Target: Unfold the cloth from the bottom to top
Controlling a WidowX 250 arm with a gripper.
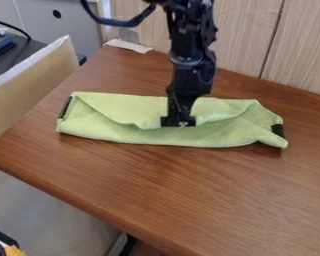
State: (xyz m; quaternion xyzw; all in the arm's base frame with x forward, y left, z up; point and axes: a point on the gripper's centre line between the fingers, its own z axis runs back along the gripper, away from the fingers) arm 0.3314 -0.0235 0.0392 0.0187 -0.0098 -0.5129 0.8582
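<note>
one green cloth (pixel 116 134) lies folded across the table (pixel 189 190), the claw (pixel 179 122) at its middle, nearly closed, whether gripping the cloth we cannot tell, and we judge this the grasping step, next needing its loose edge (pixel 130 122) drawn toward the top.

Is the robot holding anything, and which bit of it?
I can't tell whether the end effector is gripping the green cloth; it is down by the middle of the top flap's edge.

Black end effector (pixel 179 122) over the middle of a folded green cloth (pixel 116 131) on a brown wooden table (pixel 169 192).
</note>
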